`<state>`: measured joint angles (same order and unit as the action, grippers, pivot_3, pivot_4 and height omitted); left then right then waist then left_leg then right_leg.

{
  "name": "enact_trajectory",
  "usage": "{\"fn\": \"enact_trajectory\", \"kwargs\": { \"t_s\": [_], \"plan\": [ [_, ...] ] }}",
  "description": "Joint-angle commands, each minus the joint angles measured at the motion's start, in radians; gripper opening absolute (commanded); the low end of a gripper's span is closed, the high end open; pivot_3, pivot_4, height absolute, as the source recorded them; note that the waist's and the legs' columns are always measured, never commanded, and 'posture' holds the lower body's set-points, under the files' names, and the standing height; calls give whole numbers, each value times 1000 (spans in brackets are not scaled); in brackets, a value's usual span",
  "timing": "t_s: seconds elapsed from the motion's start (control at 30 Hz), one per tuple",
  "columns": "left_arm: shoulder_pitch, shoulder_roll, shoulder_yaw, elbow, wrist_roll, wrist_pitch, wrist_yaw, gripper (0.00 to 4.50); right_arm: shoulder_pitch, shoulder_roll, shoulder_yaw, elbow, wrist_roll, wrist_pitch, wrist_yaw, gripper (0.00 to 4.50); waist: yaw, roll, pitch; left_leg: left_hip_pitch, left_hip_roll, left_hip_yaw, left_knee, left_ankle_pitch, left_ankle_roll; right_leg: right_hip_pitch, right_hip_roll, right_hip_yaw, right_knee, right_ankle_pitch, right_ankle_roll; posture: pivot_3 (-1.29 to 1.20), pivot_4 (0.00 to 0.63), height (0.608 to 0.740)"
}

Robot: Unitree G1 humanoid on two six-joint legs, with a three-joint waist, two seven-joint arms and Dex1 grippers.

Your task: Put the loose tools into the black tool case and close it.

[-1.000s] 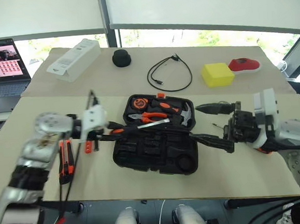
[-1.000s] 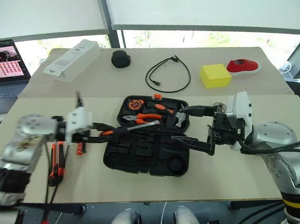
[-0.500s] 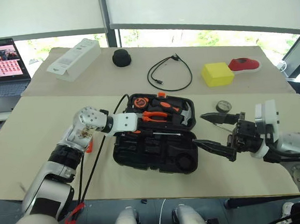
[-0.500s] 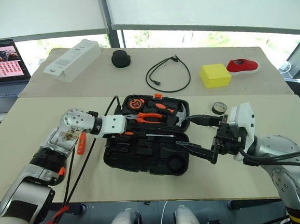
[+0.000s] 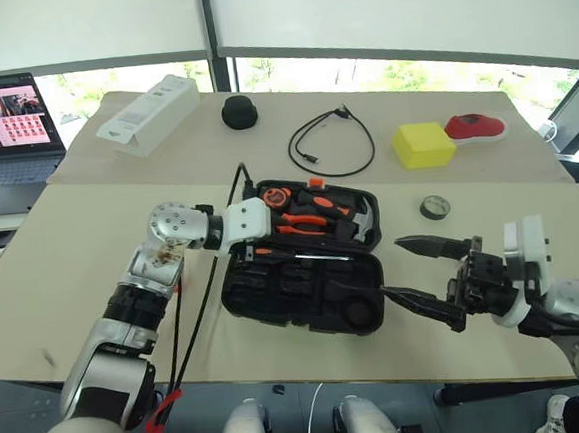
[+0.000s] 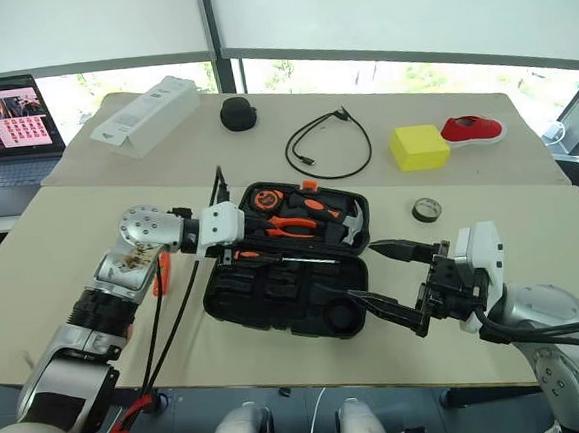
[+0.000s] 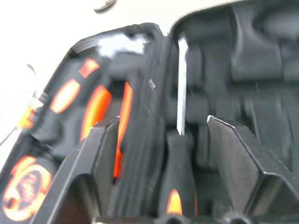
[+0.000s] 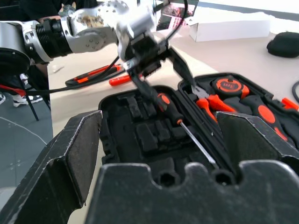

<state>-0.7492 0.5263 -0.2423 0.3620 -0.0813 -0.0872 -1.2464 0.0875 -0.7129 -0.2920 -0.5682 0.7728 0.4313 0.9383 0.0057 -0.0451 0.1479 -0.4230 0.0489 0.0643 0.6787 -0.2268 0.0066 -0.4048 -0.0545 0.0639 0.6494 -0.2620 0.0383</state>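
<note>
The black tool case [image 5: 300, 319] lies open at the table's middle, with pliers, tape measure and hammer in its far half. One slim screwdriver [image 5: 308, 259] rests in the near half, handle toward my left gripper [image 7: 162, 120]. That gripper hovers over the case's left end, open, its fingers [image 7: 100, 158] standing apart on either side of the handle [image 7: 180, 191]. My right gripper [image 5: 390, 267] hangs open just right of the case, holding nothing. The dark tape roll [image 5: 434, 206] lies on the table beyond it. The utility knife [image 8: 93, 74] and the tester pen [image 8: 122, 80] lie left of the case.
On the far table lie a black cable [image 5: 330, 143], a yellow box [image 5: 421, 144], a red object [image 5: 473, 125], a small round black object [image 5: 238, 110] and a white box [image 5: 147, 113]. A laptop [image 5: 7, 128] stands at the far left.
My left gripper carried the screwdriver right over the case, laid it in the near half and opened. My right gripper drew back a little to the right, still open.
</note>
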Motion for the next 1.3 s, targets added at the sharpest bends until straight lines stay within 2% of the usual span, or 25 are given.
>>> {"fn": "enact_trajectory", "kwargs": {
  "t_s": [0.03,0.07,0.27,0.5,0.6,0.77,0.93,1.03,1.17,1.3],
  "plan": [
    [40,-13,54,4,-66,61,12,2732,8,7,-47,-6,14,-41,9,4500,-2,0,0,0,0,0,0,0,0,0,0,0,0,0,0,0,150,740],
    [46,-25,62,24,-69,76,28,2538,13,10,-45,-2,9,-47,12,4500,-2,0,0,0,0,0,0,0,0,0,0,0,0,0,0,0,150,740],
    [51,-86,40,85,-34,102,89,88,14,25,-35,14,-7,-65,11,4500,7,0,0,0,-1,0,1,0,0,1,-1,0,0,0,0,0,150,740],
    [66,-108,-19,90,29,115,104,24,33,34,-33,6,-10,-73,2,4500,5,1,0,0,-1,0,1,0,0,1,0,0,0,0,0,0,150,740],
    [64,-99,-50,102,86,200,140,24,39,35,-37,10,-12,-78,1,4500,7,2,-1,1,-1,0,1,0,0,2,0,0,0,0,1,0,150,740],
    [71,-114,-90,79,102,234,133,24,47,47,-32,18,-24,-90,-12,4500,6,4,-3,7,-1,0,0,0,0,8,0,0,-1,0,1,0,150,740],
    [93,-128,2,25,5,202,141,24,60,71,-65,46,-54,-135,-30,4500,6,5,-3,13,-1,0,0,0,0,15,-1,0,-2,0,1,0,150,740],
    [153,-84,133,-60,-136,140,74,713,127,74,-135,90,-75,-180,-10,4500,5,5,-3,12,-1,0,-1,-1,1,14,-1,0,-2,0,1,0,150,740],
    [229,38,267,-113,-266,138,-39,2176,223,83,-228,174,-127,-279,26,4500,-1,5,-3,7,0,0,-1,-1,1,7,-1,0,-2,0,0,0,150,740],
    [352,173,387,-168,-416,171,-211,3603,307,132,-348,341,-190,-447,44,4500,-9,8,-3,9,0,1,-2,-1,1,9,-1,0,-2,-1,0,0,150,740]
  ]
}}
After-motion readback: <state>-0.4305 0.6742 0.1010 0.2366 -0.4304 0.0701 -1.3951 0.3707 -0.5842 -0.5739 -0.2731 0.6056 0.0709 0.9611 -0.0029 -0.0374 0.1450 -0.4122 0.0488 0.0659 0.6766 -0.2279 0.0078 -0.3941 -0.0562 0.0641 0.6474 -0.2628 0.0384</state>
